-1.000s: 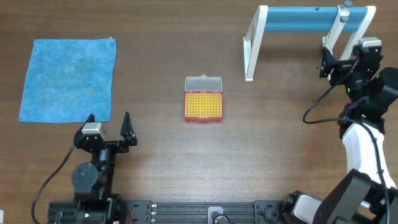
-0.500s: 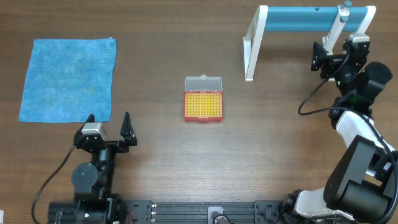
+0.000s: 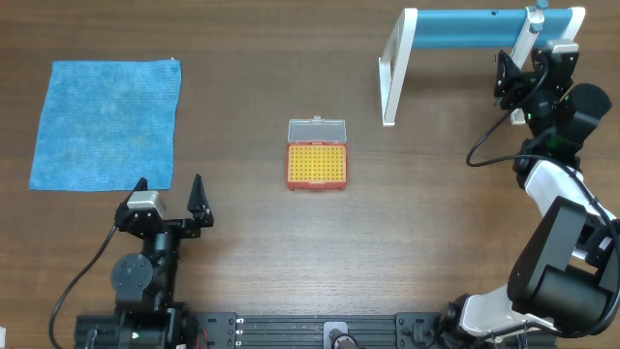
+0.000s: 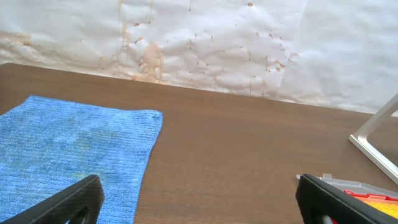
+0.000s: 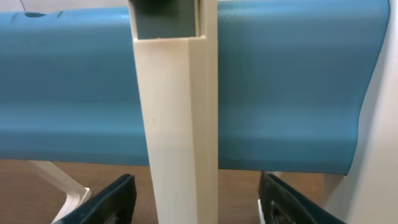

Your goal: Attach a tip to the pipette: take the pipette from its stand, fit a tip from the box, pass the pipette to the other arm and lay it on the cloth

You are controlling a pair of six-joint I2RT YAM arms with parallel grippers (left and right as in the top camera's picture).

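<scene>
Since the pipette (image 5: 171, 124) hangs on its stand (image 3: 392, 68) at the upper right of the top view, the first step, taking it off, is judged not yet done; the right gripper (image 3: 528, 60) is held just beside it, released, its fingers (image 5: 115, 199) spread to either side of the white body with no contact seen; the blue bar (image 5: 298, 87) of the stand lies close behind. At the lower left of the top view the left gripper (image 3: 170, 180) is parked wide open, grasping nothing, just below the cloth (image 3: 105, 124) spread at the upper left; the tip box (image 3: 317, 167) is set open at the centre of the table (image 3: 436, 223), well apart from both arms.

Several faults may be expected from here; the body is seen nearer one finger than the other. If the jaws are closed so, the pipette could be pushed sideways and swung on the bar before it is clamped; it might then be gripped askew, and a tilted pipette would be hard to seat in a tip; if the fingers are driven further in, the bar could be struck and the light-looking stand shoved or tipped; if the lift is made before the bar is cleared, the stand may be dragged along.
</scene>
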